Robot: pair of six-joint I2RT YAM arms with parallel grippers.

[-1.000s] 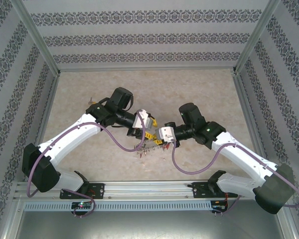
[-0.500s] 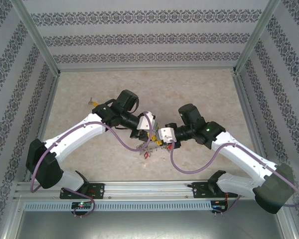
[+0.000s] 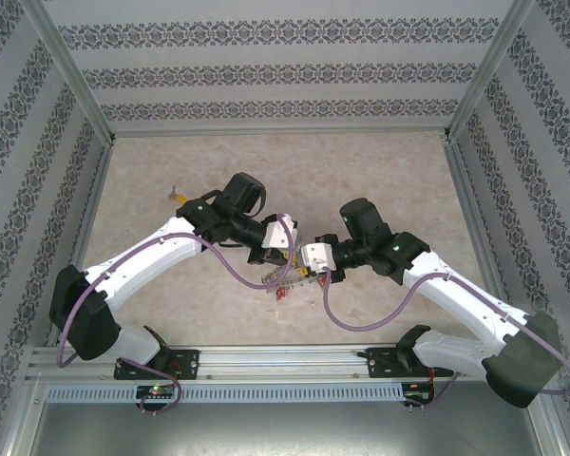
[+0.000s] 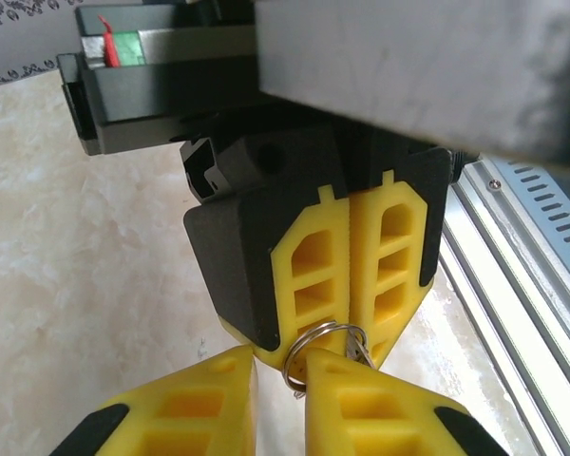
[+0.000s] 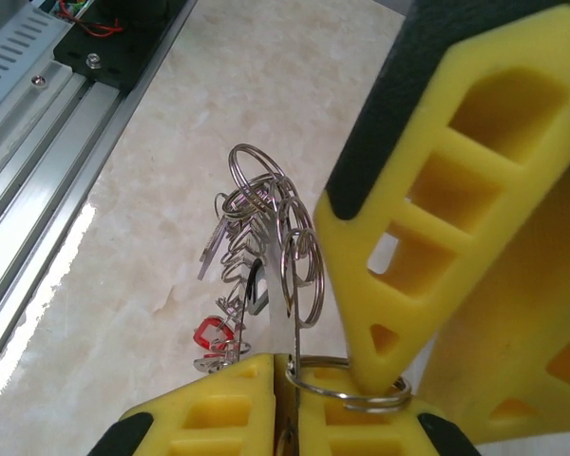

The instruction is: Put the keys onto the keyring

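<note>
Top view: the arms meet mid-bench (image 3: 389, 180). Left gripper (image 3: 290, 256) and right gripper (image 3: 300, 270) are tip to tip, with the keyring (image 3: 283, 282) bunch dangling just below them. My read is that it's held up so the hanging clutter drops clear of the ring wire. One yellow-headed key (image 3: 178, 193) lies on the bench at far left, well apart from the grippers and not yet on the ring.

Left wrist: left gripper (image 4: 280, 366) jaws are almost together, with a thin slit left. The keyring (image 4: 323, 328) wire runs into that slit. Can't tell if it's pinched or only straddled. Right gripper (image 4: 348, 328) sits opposite, fingers nearly together, with the ring coming out at its tips.

Right wrist: right gripper (image 5: 287, 380) is nearly closed on the keyring (image 5: 351, 399), clamping the wire plus a flat silver strip at the seam, so it's acting as the vise. Smaller rings, keys and a red tag (image 5: 209, 332) hang beyond it over the bench, next to the rail (image 5: 38, 142). One finger of the left gripper (image 5: 399, 380) appears poked into the loop, the other outside it. That probably sets up a second hold on the wire, which would stop the ring swivelling and let the coil be spread for a key.
</note>
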